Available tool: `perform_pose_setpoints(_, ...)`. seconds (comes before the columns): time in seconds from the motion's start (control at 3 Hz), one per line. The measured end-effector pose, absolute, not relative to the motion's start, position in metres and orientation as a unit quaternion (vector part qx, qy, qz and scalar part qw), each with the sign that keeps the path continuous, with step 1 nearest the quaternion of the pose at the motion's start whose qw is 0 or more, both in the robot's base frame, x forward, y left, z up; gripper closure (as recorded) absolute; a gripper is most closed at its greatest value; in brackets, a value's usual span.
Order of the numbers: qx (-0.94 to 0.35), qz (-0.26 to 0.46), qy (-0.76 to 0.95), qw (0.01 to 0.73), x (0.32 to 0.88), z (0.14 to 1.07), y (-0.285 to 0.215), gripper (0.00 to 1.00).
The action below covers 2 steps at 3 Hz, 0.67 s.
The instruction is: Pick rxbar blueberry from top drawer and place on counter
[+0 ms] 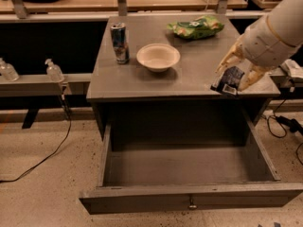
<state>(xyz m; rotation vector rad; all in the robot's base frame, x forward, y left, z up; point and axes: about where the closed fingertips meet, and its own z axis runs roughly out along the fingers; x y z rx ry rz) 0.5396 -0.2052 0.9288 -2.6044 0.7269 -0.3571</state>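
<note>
Desk (pixel 189 82), grey, left to right: can (pixel 120 42), print unreadable; white bowl (pixel 158 56); green chip bag (pixel 195 27) at the back. Right front corner: my end effector (pixel 238 72) pinching the rxbar blueberry (pixel 227 81), dark wrapper, white label patch, text illegible. Below: top drawer (pixel 189 200), pulled open.

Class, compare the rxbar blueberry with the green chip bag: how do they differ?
The rxbar blueberry is small, flat and dark; the green chip bag is larger and crinkled. The bar hangs in the gripper at the counter's front-right edge; the bag lies at its back. Both are wrapped snacks.
</note>
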Motion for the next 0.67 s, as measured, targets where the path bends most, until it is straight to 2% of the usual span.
perform_pose_setpoints(0.67, -0.934, -0.132, 0.268, 0.197, 0.613, 0.937, -0.181, 1.00)
